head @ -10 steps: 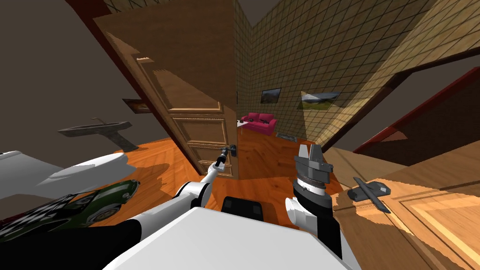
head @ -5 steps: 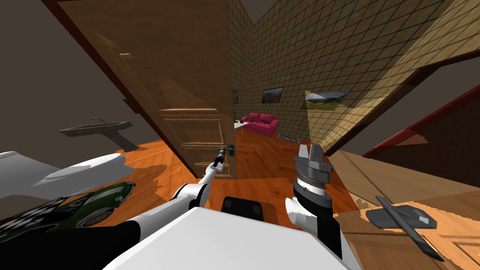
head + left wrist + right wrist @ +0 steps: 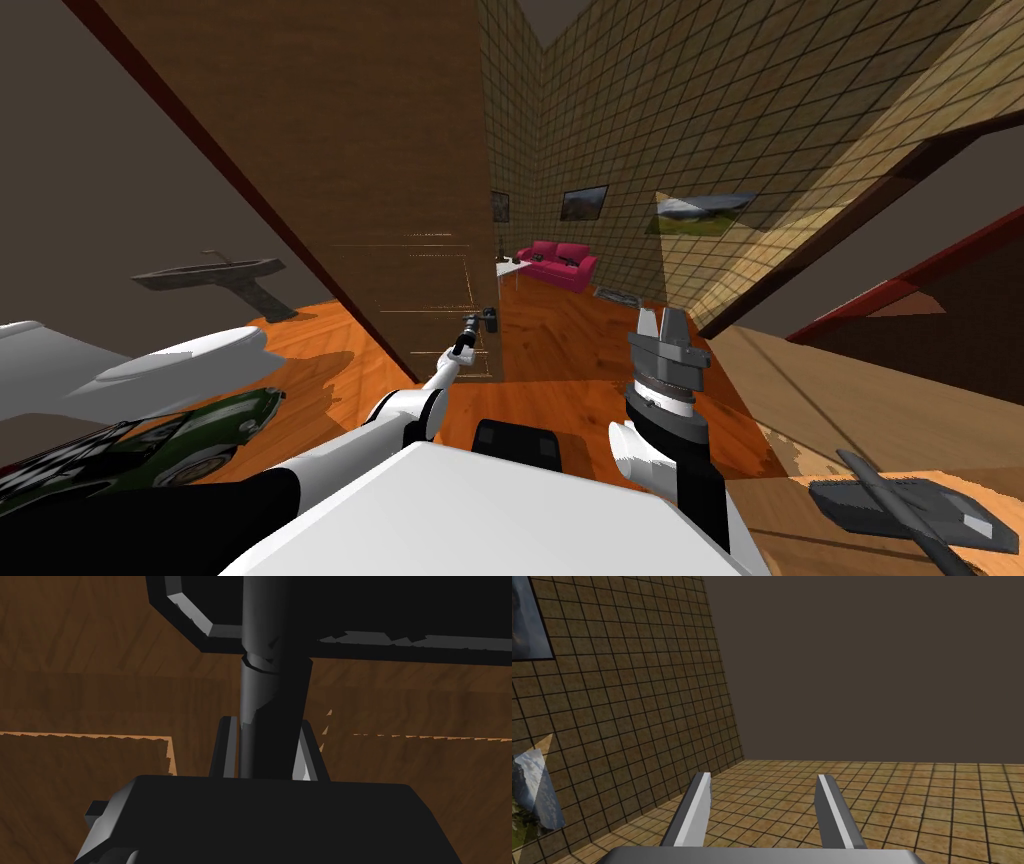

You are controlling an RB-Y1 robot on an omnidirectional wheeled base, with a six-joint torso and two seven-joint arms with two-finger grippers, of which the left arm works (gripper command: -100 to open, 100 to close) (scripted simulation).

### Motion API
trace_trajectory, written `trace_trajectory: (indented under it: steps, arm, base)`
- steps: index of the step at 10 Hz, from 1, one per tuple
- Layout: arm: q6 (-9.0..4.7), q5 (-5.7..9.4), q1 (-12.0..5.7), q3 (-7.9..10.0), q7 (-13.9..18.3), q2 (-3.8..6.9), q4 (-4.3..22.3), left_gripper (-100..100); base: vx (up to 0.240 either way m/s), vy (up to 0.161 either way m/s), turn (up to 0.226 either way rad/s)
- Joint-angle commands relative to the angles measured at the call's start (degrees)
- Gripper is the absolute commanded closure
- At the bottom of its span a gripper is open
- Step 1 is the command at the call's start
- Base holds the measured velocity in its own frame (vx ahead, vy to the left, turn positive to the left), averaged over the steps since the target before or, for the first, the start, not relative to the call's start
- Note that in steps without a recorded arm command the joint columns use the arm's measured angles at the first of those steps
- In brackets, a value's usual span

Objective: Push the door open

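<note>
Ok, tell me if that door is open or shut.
Open: the door stands at an angle, with the pink sofa showing past its free edge. The left end effector is shut on its handle.

Door (image 3: 350,150) blocks left; open floor (image 3: 570,345) beyond edge.

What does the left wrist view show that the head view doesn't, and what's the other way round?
The left wrist view gives the grip close up: the fingers of the left gripper press the sides of the dark door handle, which runs to a dark plate. The head view gives the room: the open right gripper, a grey sink, a pink sofa and the orange wood floor. Both share the left gripper on the handle and the brown wooden door.
</note>
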Motion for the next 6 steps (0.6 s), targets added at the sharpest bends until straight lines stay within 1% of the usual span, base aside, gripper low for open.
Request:
trace_trajectory:
  steps: [1,2,3,4,5,6]
  arm:
    - [-0.36,0.29,0.20,0.87,-0.2,0.79,-0.3,100]
    - [-0.35,0.52,0.33,1.48,-0.4,1.08,-0.3,100]
    - [-0.35,0.52,0.33,1.48,-0.4,1.08,-0.3,100]
    - [-0.32,0.85,0.52,2.39,-0.7,1.50,-0.3,100]
    - [-0.32,0.85,0.52,2.39,-0.7,1.50,-0.3,100]
    - [-0.30,1.18,0.71,3.28,-1.1,1.92,-0.4,100]
  base:
    - [0.121,-0.084,0.044]
    - [0.156,-0.136,0.087]
    - [0.122,-0.082,0.051]
    - [0.157,-0.080,0.047]
    - [0.126,-0.071,0.048]
    - [0.138,-0.087,0.048]
